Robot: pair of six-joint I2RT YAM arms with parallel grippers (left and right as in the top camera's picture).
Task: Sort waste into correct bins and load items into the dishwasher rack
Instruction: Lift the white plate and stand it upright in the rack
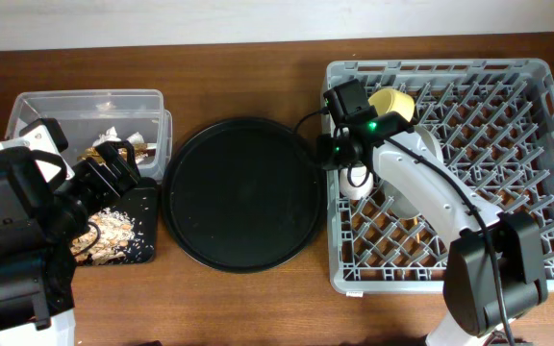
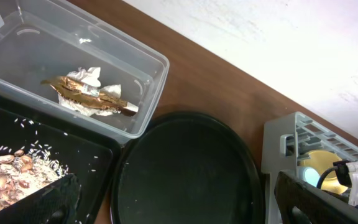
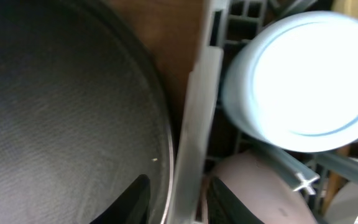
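Nearest the robot's side of the tabletop (image 1: 258,308), the left tool (image 1: 113,171) hangs over the shallow black tray (image 2: 73,149), fingers spread and carrying nothing, with the food scraps (image 2: 11,174) piled below it. Just behind that tray the clear tub (image 2: 143,99) holds the tissue (image 2: 89,78) with the wrapper (image 2: 95,93) lying across it. The round black tray (image 1: 243,192) sits bare in the middle. Beyond it, the right tool (image 3: 178,198) is released, one finger on each side of the left wall of the dishwasher rack (image 1: 440,65) (gripping nothing, as far as its wrist view shows). The blue cup (image 3: 303,81) lies just inside that wall, base towards the camera, touching the pink cup (image 3: 260,186) beside it. The yellow bowl (image 1: 392,100) sits further in. The waste looks sorted. Any next move in the rack probably falls to the right arm, far nearer than the left.
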